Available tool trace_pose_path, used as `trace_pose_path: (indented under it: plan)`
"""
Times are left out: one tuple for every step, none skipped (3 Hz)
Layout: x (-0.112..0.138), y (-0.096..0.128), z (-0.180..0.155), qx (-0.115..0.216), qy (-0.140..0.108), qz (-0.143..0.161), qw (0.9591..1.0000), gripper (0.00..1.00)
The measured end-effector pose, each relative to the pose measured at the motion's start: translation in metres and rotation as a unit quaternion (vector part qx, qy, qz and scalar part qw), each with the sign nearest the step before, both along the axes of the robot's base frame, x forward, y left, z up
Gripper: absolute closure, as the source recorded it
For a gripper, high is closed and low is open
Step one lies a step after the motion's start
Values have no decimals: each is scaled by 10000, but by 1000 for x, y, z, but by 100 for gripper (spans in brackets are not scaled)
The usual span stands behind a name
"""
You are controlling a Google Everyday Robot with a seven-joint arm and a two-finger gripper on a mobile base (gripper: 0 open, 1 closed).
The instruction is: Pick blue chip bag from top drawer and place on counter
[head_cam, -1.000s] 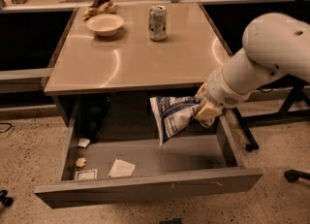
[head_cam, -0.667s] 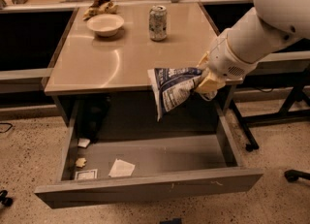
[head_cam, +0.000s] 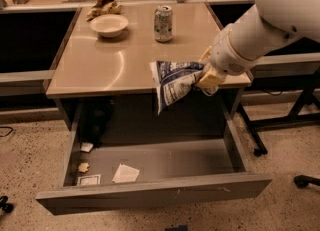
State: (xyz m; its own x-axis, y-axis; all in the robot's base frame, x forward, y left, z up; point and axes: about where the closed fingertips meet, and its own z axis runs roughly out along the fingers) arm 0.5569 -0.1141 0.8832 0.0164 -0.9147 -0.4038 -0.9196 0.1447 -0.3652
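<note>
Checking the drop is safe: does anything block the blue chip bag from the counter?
Nothing visible does. The gripper holds the blue chip bag at the counter edge; can and bowl sit farther back.

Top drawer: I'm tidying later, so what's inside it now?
In the top drawer: paper scraps, a dark object back left. Its rear is hidden under the counter. The gripper holds the blue chip bag above it.

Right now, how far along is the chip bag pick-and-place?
Done: the blue chip bag is out of the open top drawer, lifted clear of it. In hand: the end effector grips the bag's right end, and the bag hangs at the front edge of the counter. Left: carry it over the counter, set it down, release.
</note>
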Motion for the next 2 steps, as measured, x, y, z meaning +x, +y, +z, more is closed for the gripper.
trace_pose_path:
  plan:
    - [44,12,4,214,-325,-55,9992,100]
    - [88,16,4,428,-523,-138,9976,100]
